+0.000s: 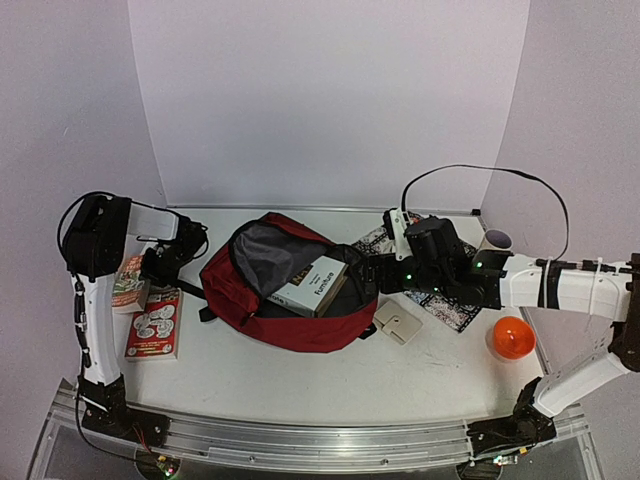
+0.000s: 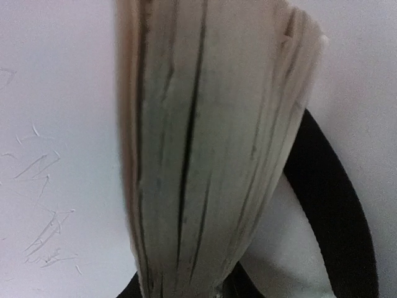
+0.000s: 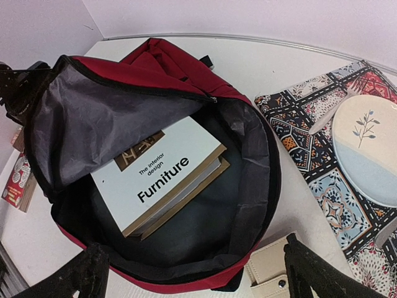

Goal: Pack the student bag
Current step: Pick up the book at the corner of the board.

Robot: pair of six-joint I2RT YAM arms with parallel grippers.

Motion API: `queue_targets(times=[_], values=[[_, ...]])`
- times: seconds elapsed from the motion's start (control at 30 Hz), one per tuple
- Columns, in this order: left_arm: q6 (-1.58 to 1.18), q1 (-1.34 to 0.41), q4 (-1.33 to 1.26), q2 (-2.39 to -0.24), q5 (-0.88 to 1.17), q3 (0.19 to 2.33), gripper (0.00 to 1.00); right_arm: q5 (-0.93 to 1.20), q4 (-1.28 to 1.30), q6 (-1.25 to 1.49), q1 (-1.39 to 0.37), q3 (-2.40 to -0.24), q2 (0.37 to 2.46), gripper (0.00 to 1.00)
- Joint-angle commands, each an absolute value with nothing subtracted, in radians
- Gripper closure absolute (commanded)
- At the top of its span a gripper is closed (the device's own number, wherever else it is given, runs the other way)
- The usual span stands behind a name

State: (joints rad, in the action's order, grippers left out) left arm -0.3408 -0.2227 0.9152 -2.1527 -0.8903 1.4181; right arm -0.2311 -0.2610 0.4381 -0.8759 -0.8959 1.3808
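Nearest the lens in the top view, along the bottom edge: one metal rail (image 1: 300, 445) carrying two arm bases (image 1: 100, 400). Centre of frame: one student bag (image 1: 300, 335), lying flat on the white table (image 1: 300, 390), dark red shell, main zip wide open, grey lining showing. Inside its mouth: one white book (image 1: 312, 285). Left of frame: two small books, one red book (image 1: 153, 325) flat on the table, one tilted book (image 1: 130, 280) just above it, right against the left gripper (image 1: 150, 268). At the bag's right rim: right gripper (image 1: 368, 275). Right of frame: one patterned mat (image 1: 452, 312), one cream wallet (image 1: 398, 322), one orange-topped object (image 1: 511, 338), one white cup (image 1: 497, 240).

Left wrist view: filled by cream page edges (image 2: 211, 149) of one book, upright and very close. One black strap loop (image 2: 329, 211) behind, lower right. Fingertips in sight at the bottom edge, one on each side, clamped on the book.

Right wrist view: right gripper (image 3: 198, 270) spread wide, holding nothing, two black fingertips (image 3: 87, 273) at the bottom corners, over the bag's mouth. One bag (image 3: 155, 56) filling left and centre, red outside, dark lining, black zip around the rim. One book titled "Furniture" (image 3: 158, 177) inside, tilted. Right side: the mat (image 3: 310, 136) bearing one pale plate (image 3: 366, 149). Wallet (image 3: 270, 276) at the bottom, just beside the bag.
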Motion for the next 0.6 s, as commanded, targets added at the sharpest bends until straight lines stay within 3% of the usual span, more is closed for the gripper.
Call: queue_targets(times=[0.0,0.1,0.4,0.57], values=[[-0.371,-0.258,0.978,-2.043,-0.797,1.440,0.80,-0.238,-0.260,0.437,-0.876,-0.915,1.369,0.02],[-0.367,-0.259,0.996,-1.976,-0.770,1.471,0.88,-0.234,-0.259,0.438,-0.876,-0.920,1.371,0.02],[-0.366,-0.258,0.979,-1.730,-0.564,1.569,0.94,-0.217,-0.262,0.437,-0.877,-0.954,1.392,0.02],[-0.388,-0.258,0.852,-1.571,-0.377,1.523,0.97,-0.178,-0.292,0.422,-0.876,-0.983,1.413,0.02]])
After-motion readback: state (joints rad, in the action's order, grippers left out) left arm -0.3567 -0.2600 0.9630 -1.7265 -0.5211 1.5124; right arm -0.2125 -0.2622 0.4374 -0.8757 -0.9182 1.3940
